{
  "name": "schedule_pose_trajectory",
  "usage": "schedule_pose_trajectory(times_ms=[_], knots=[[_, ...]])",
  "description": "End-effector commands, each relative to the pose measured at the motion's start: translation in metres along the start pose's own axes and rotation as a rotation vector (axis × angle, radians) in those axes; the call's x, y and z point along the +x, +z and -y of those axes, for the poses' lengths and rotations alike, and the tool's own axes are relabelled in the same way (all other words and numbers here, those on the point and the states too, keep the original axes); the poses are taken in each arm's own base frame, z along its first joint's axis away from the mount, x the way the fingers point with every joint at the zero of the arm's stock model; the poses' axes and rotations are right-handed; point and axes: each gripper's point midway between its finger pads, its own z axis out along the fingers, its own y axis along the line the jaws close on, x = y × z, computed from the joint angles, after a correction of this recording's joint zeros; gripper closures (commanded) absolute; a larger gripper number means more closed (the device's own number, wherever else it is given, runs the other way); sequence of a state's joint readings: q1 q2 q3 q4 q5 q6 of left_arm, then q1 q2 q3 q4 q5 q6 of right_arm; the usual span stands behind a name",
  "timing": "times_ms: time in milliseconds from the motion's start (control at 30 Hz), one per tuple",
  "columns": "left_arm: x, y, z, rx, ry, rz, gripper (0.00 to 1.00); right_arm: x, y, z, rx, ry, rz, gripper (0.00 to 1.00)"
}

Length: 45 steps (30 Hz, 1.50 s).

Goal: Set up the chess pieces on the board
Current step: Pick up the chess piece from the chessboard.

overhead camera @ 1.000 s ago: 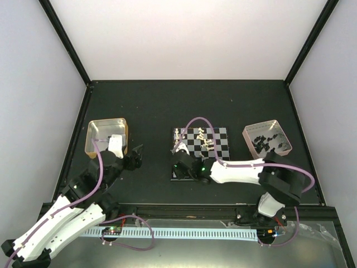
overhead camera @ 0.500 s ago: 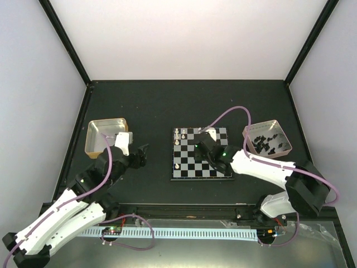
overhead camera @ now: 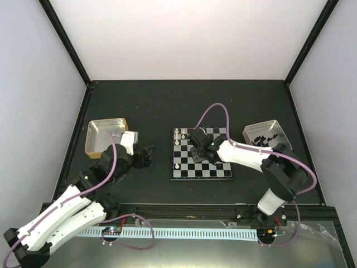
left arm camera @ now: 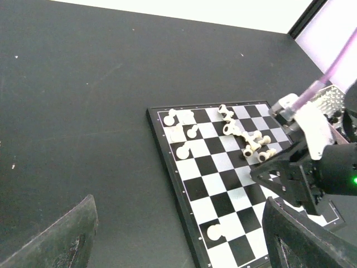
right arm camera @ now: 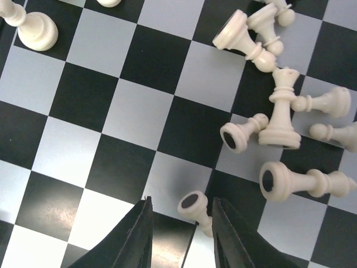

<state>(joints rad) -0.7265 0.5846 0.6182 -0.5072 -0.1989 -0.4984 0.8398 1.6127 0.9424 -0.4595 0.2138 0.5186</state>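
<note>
In the last second the right gripper (right arm camera: 181,204) has swung from the left side of the board (overhead camera: 189,167) to its middle. Its jaws are narrowed but apart, straddling a toppled cream pawn (right arm camera: 196,207) beside other chess pieces (right arm camera: 279,117). The left gripper (overhead camera: 147,154) gapes wide and empty over the counter (overhead camera: 139,106). A pinkish tray (overhead camera: 246,134) holds black pieces (overhead camera: 265,140).

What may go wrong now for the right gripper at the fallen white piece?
1. The small cream-white plastic chess piece lies on its side, off-centre between the fingers of the right gripper; closing may flick it away.
2. The heap of toppled cream-white pieces lies close by; a finger may scatter them over the black-and-grey checked board.
</note>
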Motion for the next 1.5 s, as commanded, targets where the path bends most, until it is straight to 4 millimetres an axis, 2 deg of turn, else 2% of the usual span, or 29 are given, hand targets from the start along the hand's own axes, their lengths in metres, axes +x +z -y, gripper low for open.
schedule_pose_trajectory(times_ms=[0, 367, 567, 867, 1000, 1233, 1333, 1467], knots=[[-0.003, 0.0, 0.007, 0.038, -0.025, 0.008, 0.17, 0.0, 0.003, 0.004, 0.049, -0.15, -0.061, 0.71], [0.002, 0.002, 0.006, 0.039, -0.021, -0.007, 0.17, 0.009, 0.017, 0.004, 0.06, -0.211, -0.13, 0.74], [0.004, 0.003, 0.005, 0.036, -0.02, -0.01, 0.17, 0.01, 0.021, 0.009, 0.038, -0.165, -0.143, 0.8], [0.004, 0.004, 0.004, 0.032, -0.017, -0.011, 0.17, 0.01, 0.032, 0.014, -0.001, -0.106, -0.165, 0.79], [0.005, 0.004, 0.004, 0.03, -0.017, -0.012, 0.17, 0.01, 0.032, 0.016, -0.008, -0.082, -0.17, 0.86], [0.007, 0.007, 0.01, 0.067, -0.014, -0.012, 0.17, -0.002, 0.019, 0.008, -0.069, 0.035, -0.104, 0.91], [0.007, 0.01, 0.021, 0.136, -0.011, 0.002, 0.17, -0.017, 0.002, -0.012, -0.197, 0.162, -0.04, 0.91], [0.009, 0.02, 0.036, 0.231, -0.019, 0.035, 0.17, -0.036, -0.03, -0.048, -0.47, 0.403, 0.022, 0.91]])
